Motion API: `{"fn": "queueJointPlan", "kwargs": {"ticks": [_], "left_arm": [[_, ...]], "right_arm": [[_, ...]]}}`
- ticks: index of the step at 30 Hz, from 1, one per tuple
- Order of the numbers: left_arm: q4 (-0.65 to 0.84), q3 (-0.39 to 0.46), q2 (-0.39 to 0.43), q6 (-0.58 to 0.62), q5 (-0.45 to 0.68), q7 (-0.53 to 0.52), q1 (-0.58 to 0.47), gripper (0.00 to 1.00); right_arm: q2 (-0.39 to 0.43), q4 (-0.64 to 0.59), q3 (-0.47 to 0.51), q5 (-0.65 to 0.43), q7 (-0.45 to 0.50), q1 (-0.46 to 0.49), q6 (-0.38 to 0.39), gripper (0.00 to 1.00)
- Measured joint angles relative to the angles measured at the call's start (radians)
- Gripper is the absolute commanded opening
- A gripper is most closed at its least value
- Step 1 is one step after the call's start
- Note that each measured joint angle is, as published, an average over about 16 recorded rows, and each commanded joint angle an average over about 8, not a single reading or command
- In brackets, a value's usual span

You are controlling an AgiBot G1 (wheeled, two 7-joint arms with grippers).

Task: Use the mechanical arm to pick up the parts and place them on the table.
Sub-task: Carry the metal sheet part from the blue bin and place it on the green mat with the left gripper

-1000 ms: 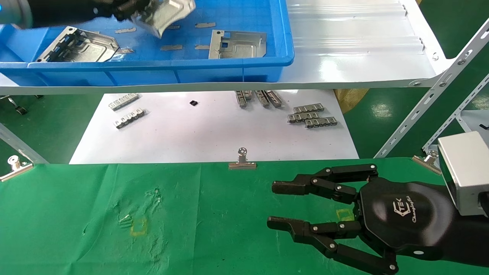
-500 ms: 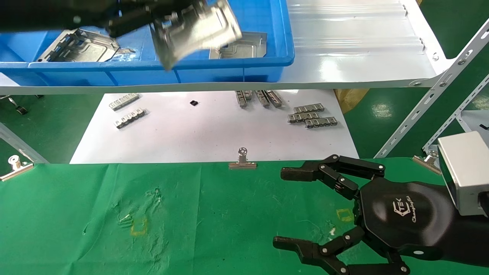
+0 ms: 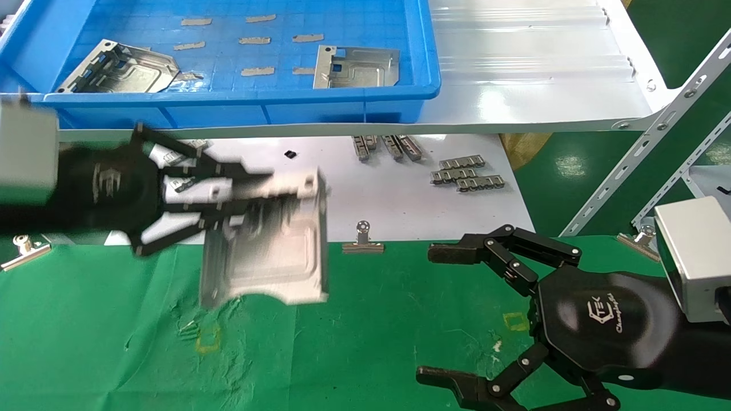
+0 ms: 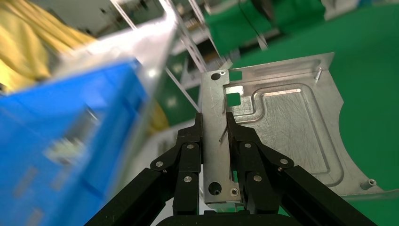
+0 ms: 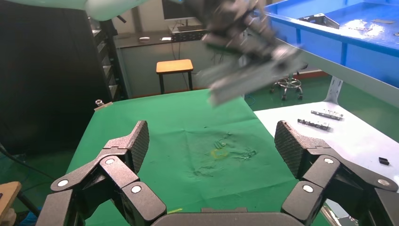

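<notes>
left gripper (image 3: 251,194) clamped on one plate (image 3: 268,245) above table (image 3: 365,319), two plates (image 3: 355,67) in blue bin (image 3: 240,108), right gripper (image 3: 451,314) spread wide, idle

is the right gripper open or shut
Open: the right gripper has its fingers spread wide over the green table, holding nothing.

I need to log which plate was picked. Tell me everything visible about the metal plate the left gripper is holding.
The plate is a flat, silvery stamped sheet-metal part, roughly square, with a curved cut-out in one edge, an embossed outline, a square hole, small round holes and fine scratches. The left gripper is shut on it, its black fingers pinching one edge strip from both faces. In the head view it hangs in the air above the green table, near its far edge, touching nothing else.
</notes>
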Motion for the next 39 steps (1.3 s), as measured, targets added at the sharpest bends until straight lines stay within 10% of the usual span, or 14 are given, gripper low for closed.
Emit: {"fn": "queueJointPlan", "kwargs": {"ticks": [20, 23, 30, 39], "left_arm": [[0.203, 0.226, -0.028, -0.018, 0.132, 0.431, 0.091, 0.00], [0.255, 0.241, -0.018, -0.020, 0.139, 0.464, 0.084, 0.19], [0.359, 0.257, 0.008, -0.023, 0.141, 0.522, 0.069, 0.96], [0.434, 0.269, 0.037, -0.018, 0.132, 0.573, 0.053, 1.00]], "right_arm": [[0.000, 0.000, -0.001, 0.000, 0.000, 0.000, 0.000, 1.00], [0.000, 0.000, -0.001, 0.000, 0.000, 0.000, 0.000, 1.00], [0.000, 0.000, -0.001, 0.001, 0.000, 0.000, 0.000, 1.00], [0.000, 0.000, -0.001, 0.001, -0.001, 0.000, 0.000, 1.00]]}}
